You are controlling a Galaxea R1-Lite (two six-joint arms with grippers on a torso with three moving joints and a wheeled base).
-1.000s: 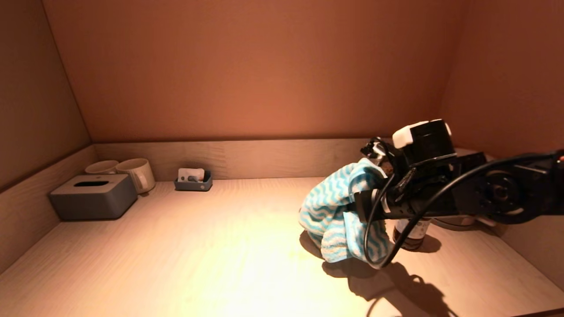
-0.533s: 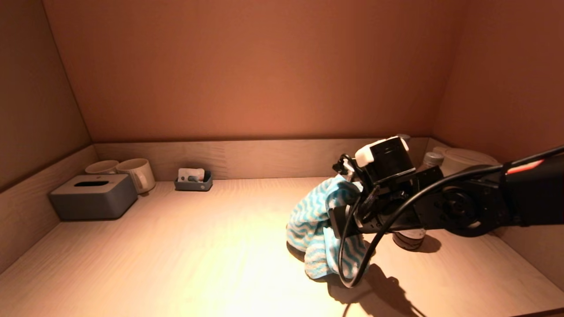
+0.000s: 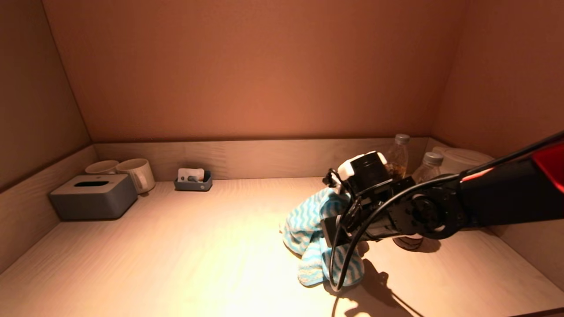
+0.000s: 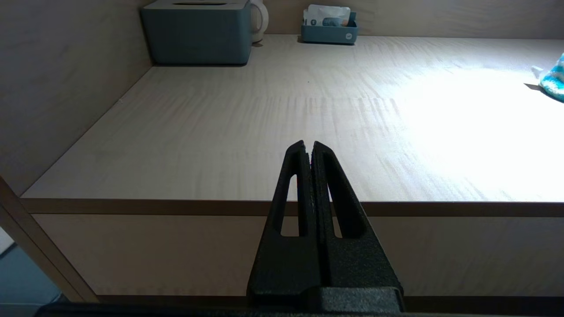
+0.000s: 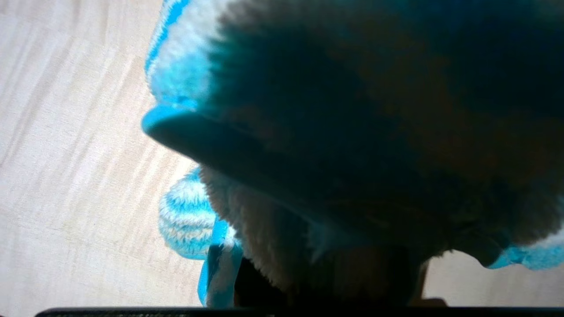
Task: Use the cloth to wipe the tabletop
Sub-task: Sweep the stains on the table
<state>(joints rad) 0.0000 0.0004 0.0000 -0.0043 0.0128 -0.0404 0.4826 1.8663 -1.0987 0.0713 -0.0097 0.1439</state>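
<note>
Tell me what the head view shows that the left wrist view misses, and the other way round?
Only the head view shows the right gripper holding the cloth, the two bottles behind it and both mugs. Only the left wrist view shows the left gripper, shut, parked before the table's front edge. Both show the tissue box, the small tray and some cloth.

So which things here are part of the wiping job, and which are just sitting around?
Part of the job:
- cloth, bunched in the right claw, hanging onto the table
- tabletop

Just sitting around:
- tissue box
- two mugs
- small tray
- two bottles
- left claw, shut, parked by the table's front edge
</note>
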